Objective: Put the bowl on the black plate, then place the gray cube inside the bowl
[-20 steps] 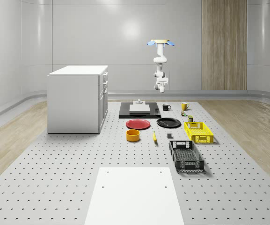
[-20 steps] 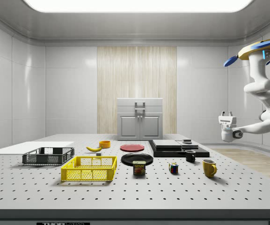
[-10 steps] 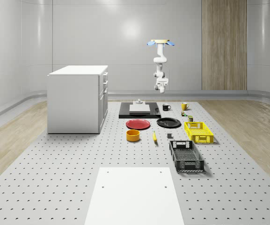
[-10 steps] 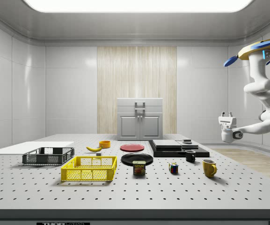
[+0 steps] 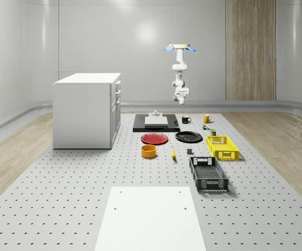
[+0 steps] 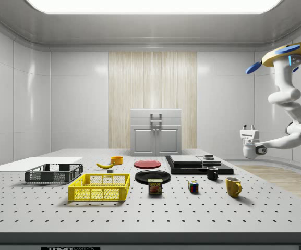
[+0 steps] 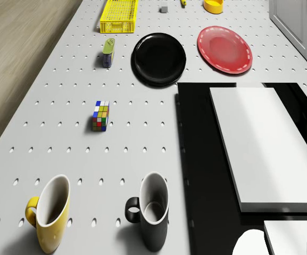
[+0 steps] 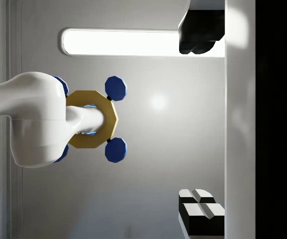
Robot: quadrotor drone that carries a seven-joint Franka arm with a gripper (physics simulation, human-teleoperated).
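The drone (image 6: 288, 53) hovered beyond the desk's (image 5: 88, 178) far edge. Its tool (image 6: 247, 133) had drifted slightly toward the desk since a moment before, fingers spread, empty. The bowl (image 5: 149, 151) sat nearer, left of the black plate (image 5: 188, 137); nothing begun.

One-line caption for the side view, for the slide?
Drone hovers beyond the table's right end, gripper raised in the air, orange bowl and black plate untouched.

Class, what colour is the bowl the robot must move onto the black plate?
The bowl is orange-yellow, clearest in the whole-scene view, beside the red plate.
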